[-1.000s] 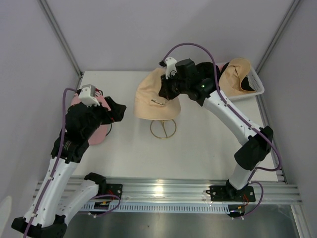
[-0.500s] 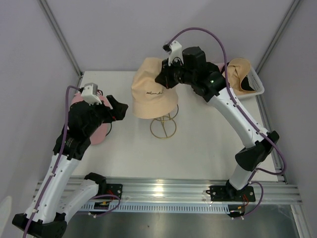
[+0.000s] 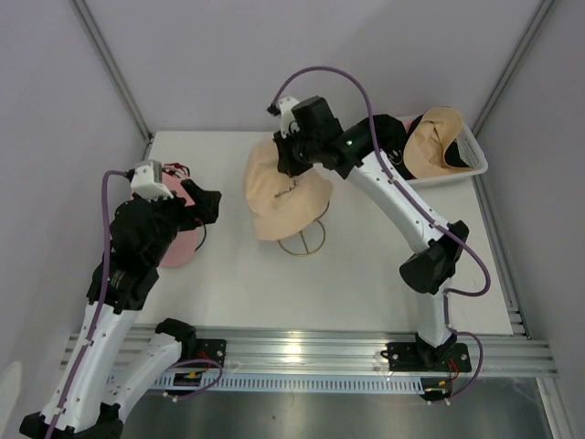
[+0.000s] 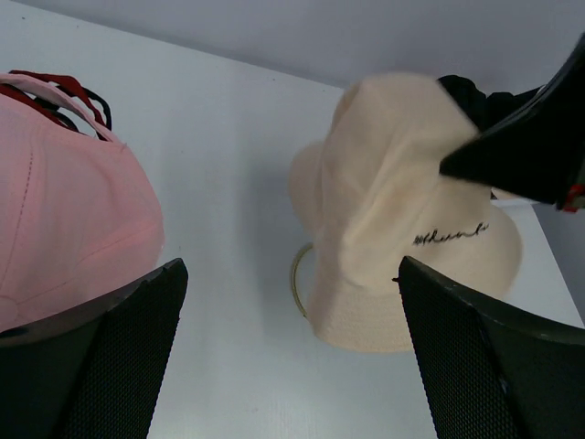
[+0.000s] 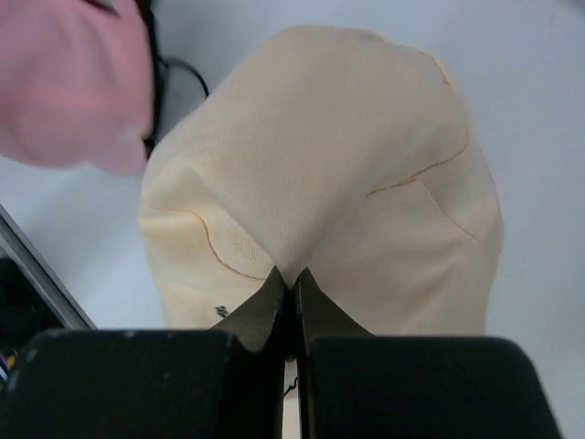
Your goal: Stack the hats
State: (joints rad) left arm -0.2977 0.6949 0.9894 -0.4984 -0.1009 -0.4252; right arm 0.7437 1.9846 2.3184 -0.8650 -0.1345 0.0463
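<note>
Right tool [image 5: 292, 285]: pressed together on a fold of fabric at the crown of the tan bucket hat [image 5: 329, 174]; the fabric puckered where the tips met.
Right arm: reached across from the near right, toward the middle of the far edge of the surface [image 3: 366, 274].
Tan bucket hat, from above: hung tilted from the pinch, brim toward the near edge, draped over the top of the wire stand [image 3: 303, 242]; could not tell whether it sat on the stand or only hung in front of it.
Script [image 4: 450, 235]: dark stitched lettering on the hat's side, facing the left arm; too small to read.
Wire stand: gold ring base visible under the brim, roughly midway between the left and right edges.
Left tool [image 4: 291, 267]: spread wide, nothing between its fingers [image 4: 119, 357]; hovered above the surface near the left edge, pointed at the tan hat and well apart from it.
Pink hat [image 4: 64, 210]: lay at the left edge, partly under the left arm.
Basket [image 3: 473, 157]: white mesh, at the far right corner.
Second tan hat [image 3: 434, 135]: lay in the basket, dark fabric beside it.
</note>
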